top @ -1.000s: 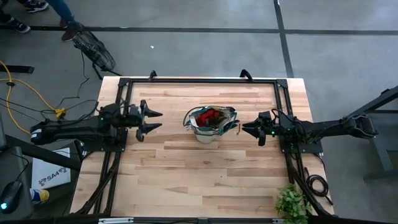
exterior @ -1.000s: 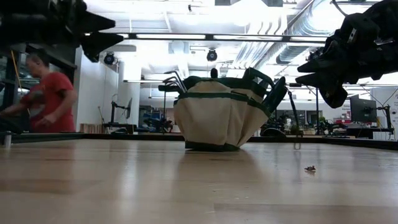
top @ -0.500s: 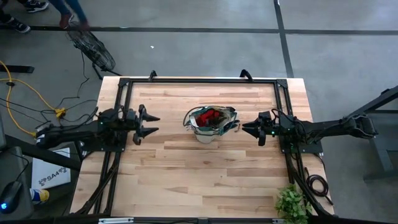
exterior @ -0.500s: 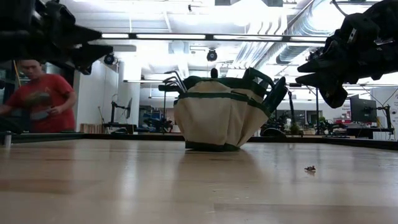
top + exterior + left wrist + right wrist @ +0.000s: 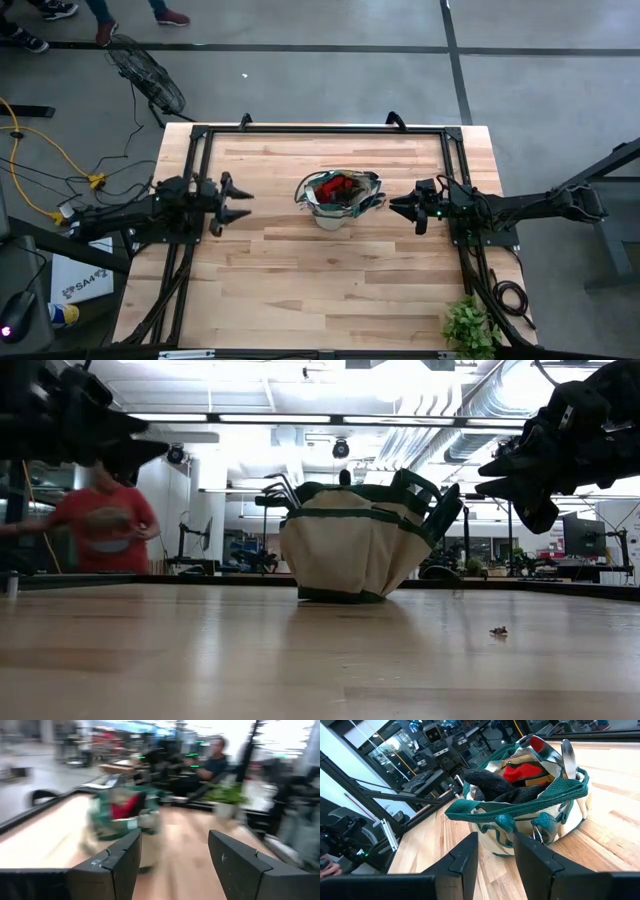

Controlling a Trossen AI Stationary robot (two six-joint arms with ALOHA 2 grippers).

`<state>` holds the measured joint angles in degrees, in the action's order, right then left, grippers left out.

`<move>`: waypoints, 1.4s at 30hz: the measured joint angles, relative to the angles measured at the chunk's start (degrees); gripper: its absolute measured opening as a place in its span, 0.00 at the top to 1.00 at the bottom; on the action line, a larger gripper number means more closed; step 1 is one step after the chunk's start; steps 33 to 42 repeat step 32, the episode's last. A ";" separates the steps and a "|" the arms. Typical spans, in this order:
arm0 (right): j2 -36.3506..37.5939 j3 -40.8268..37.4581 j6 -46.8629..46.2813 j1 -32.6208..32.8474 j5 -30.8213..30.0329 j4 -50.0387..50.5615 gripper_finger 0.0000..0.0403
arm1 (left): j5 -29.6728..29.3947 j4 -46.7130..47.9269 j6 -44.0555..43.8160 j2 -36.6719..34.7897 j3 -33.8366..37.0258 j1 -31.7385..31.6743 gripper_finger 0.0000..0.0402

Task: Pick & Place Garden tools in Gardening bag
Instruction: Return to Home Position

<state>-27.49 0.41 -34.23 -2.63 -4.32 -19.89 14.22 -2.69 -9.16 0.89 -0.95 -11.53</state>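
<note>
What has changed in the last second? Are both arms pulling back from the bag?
Only the left one. The left gripper, open and empty, has drawn back toward its own side, farther from the gardening bag. The right gripper, also open, has stayed beside the bag, and the bag has not moved.

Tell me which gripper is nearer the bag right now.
Right. The right gripper sits open just off the bag's right side, with only a short gap. The left gripper, also open, is off the bag's left side with a clearly wider gap.
</note>
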 joint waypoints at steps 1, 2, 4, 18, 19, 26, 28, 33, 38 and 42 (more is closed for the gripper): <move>0.00 0.00 0.00 0.01 0.00 -0.01 0.71 | -2.56 0.68 -0.11 -0.49 0.00 -0.02 0.44; 0.01 0.00 0.00 0.01 0.00 0.00 0.71 | -4.67 0.88 -0.75 -0.56 0.02 -0.02 0.44; 0.00 0.01 0.01 0.01 0.00 0.01 0.71 | -7.68 1.48 -1.83 -0.55 0.04 -0.02 0.44; 0.00 0.00 0.01 -0.01 0.00 0.01 0.71 | -8.82 1.63 -2.91 -0.53 0.11 -0.02 0.44; 0.00 0.00 0.01 0.01 0.02 -0.01 0.71 | -8.83 1.63 -2.93 -0.53 0.11 -0.02 0.44; 0.00 0.00 0.01 0.00 0.00 0.01 0.71 | -8.83 1.64 -2.92 -0.53 0.11 -0.02 0.44; 0.01 0.00 0.00 0.01 0.00 0.00 0.71 | -8.83 1.64 -2.93 -0.53 0.11 -0.02 0.44; 0.01 0.01 -0.01 0.01 0.00 0.00 0.71 | -8.83 1.64 -2.92 -0.53 0.11 -0.02 0.44; 0.01 0.01 -0.01 0.01 0.00 0.00 0.71 | -8.83 1.64 -2.92 -0.53 0.11 -0.02 0.44; 0.01 0.01 -0.01 0.01 0.00 0.00 0.71 | -8.83 1.64 -2.92 -0.53 0.11 -0.02 0.44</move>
